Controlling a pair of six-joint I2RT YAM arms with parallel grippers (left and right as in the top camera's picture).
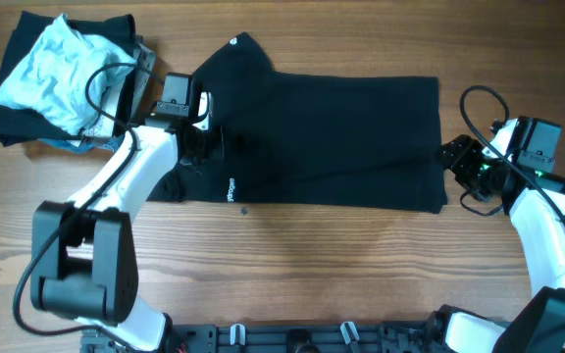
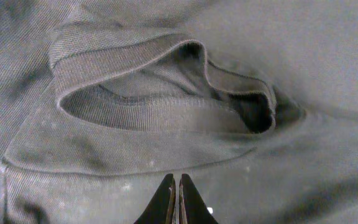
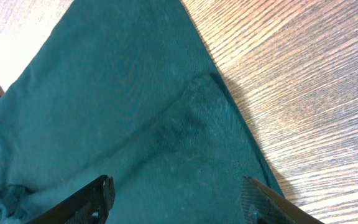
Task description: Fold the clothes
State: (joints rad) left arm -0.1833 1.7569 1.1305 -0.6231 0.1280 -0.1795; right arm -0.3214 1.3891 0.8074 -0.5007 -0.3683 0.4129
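Note:
The black T-shirt (image 1: 332, 137) lies spread flat across the middle of the table, collar end to the left. My left gripper (image 1: 202, 142) is over that collar end. In the left wrist view its fingers (image 2: 174, 178) are shut with nothing between them, just short of the ribbed collar (image 2: 166, 112). My right gripper (image 1: 456, 163) is at the shirt's right edge. In the right wrist view its fingers (image 3: 178, 185) are wide open over the fabric (image 3: 135, 124), which looks teal there, close to the hem edge.
A pile of other garments sits at the back left: a crumpled pale blue one (image 1: 52, 74) on top of a black one (image 1: 18, 118). Bare wooden table (image 1: 312, 265) lies in front of the shirt and to its right (image 3: 303, 93).

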